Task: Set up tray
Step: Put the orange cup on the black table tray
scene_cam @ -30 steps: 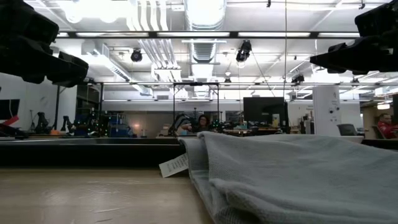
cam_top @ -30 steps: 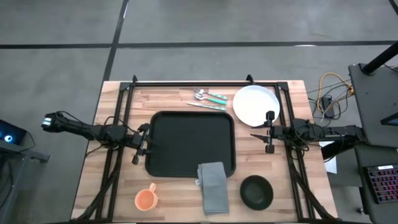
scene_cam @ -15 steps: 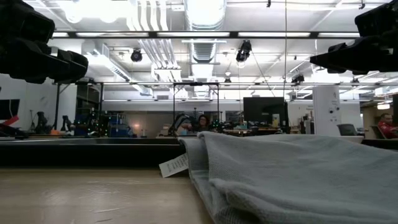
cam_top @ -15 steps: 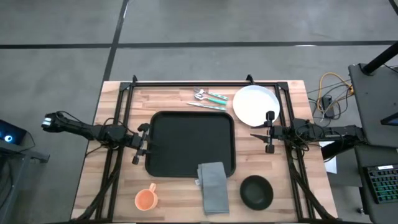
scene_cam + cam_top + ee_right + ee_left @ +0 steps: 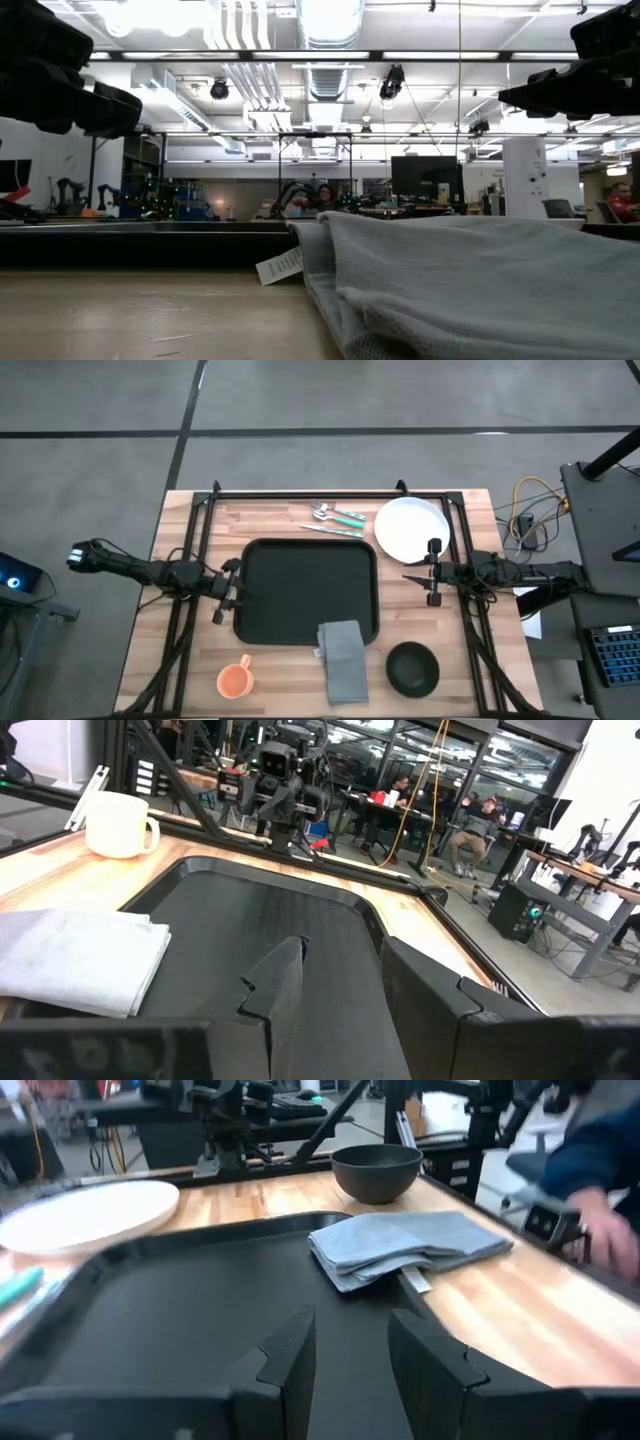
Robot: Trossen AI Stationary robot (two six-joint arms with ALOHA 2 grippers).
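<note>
So both hands apart, left hand [image 5: 229, 592] and right hand [image 5: 433, 572] flanking empty tray [image 5: 305, 592]; napkin [image 5: 343, 660] overlapping rim could snag, drag.

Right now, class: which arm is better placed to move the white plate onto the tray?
Likely the right. The right gripper hovers open just below the plate; the left gripper sits across the tray, farther away.
</note>
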